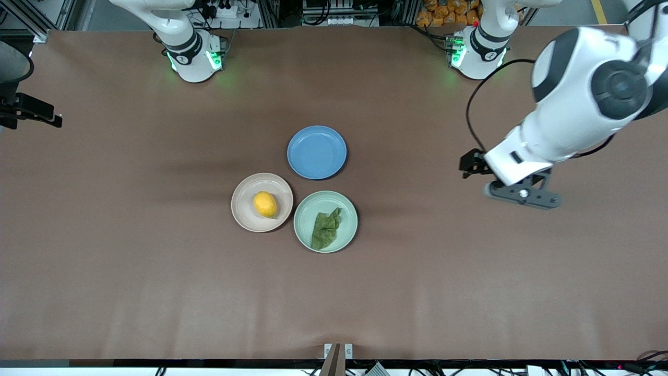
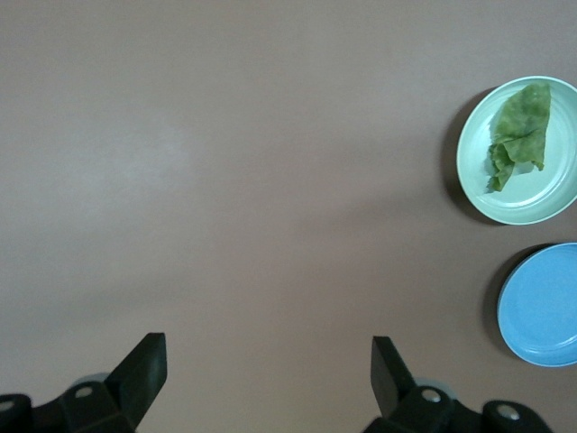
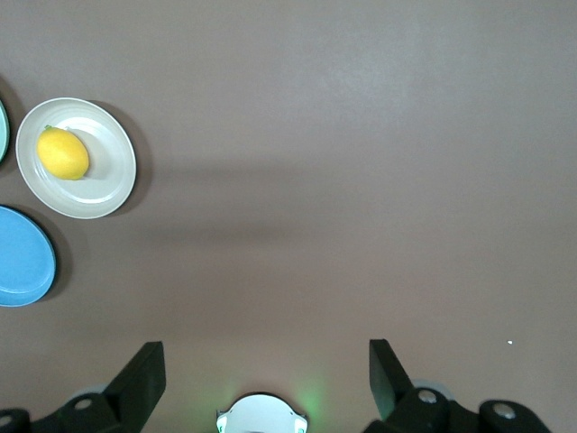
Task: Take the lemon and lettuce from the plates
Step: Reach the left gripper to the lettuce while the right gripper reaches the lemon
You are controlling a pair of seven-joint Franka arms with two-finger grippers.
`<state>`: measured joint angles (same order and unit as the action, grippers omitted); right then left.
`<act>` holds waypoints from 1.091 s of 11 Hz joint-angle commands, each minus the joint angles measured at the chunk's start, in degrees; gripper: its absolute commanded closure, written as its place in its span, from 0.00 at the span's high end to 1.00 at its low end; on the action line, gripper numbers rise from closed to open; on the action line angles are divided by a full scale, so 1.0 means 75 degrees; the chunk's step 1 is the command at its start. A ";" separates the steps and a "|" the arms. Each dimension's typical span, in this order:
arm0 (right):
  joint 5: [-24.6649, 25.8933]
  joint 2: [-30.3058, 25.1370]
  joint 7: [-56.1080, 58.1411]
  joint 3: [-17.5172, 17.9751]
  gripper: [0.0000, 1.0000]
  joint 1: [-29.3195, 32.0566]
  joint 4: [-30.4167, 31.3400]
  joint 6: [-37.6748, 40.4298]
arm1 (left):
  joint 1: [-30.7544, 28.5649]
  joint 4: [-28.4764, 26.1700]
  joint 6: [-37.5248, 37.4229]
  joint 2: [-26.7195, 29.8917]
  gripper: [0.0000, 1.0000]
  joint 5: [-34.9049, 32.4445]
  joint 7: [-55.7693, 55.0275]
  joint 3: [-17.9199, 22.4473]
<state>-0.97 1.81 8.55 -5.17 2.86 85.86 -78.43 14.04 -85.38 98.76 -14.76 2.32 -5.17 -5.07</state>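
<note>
A yellow lemon [image 1: 265, 204] [image 3: 63, 152] lies on the beige-pink plate [image 1: 245, 218] [image 3: 113, 185]. Touching that plate, on the side toward the left arm's end, is the mint green plate [image 1: 344, 210] [image 2: 550, 194], and on it lies the dark-green lettuce [image 1: 324, 230] [image 2: 520, 133]. My left gripper [image 1: 522, 197] [image 2: 269, 361] hangs open over bare table, well off the plates toward the left arm's end. The right gripper [image 3: 268, 361] is open too, high over bare table near its own base, with the lemon plate off to one side. Both grippers hold nothing.
An empty blue plate [image 1: 317, 152] [image 2: 541, 305] [image 3: 20, 257] sits just farther from the front camera than the other two. Brown cloth [image 1: 156, 271] covers the table. The right arm's base [image 1: 194, 58] [image 3: 261, 417] and the left arm's base [image 1: 477, 52] stand at the table's edge.
</note>
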 commanded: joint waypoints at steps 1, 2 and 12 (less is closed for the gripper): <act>0.0035 -0.0019 -0.0015 0.0010 1.00 0.0134 -0.0045 0.0040 | 0.0470 0.0217 0.0377 -0.0422 1.00 0.0159 0.0080 0.0055; 0.0024 -0.0019 -0.0015 0.0022 1.00 0.0146 -0.0045 0.0040 | 0.0576 0.0217 0.0565 -0.0539 1.00 0.0159 0.0045 0.0055; -0.1055 -0.0019 -0.0085 0.0057 1.00 -0.0275 0.2388 -0.1878 | 0.1947 0.0439 0.4184 -0.2682 1.00 0.0462 -0.0049 0.0055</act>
<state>-7.74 2.93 8.52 -4.76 2.38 97.16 -87.21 25.66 -84.09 124.81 -30.79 2.85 -5.49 -5.24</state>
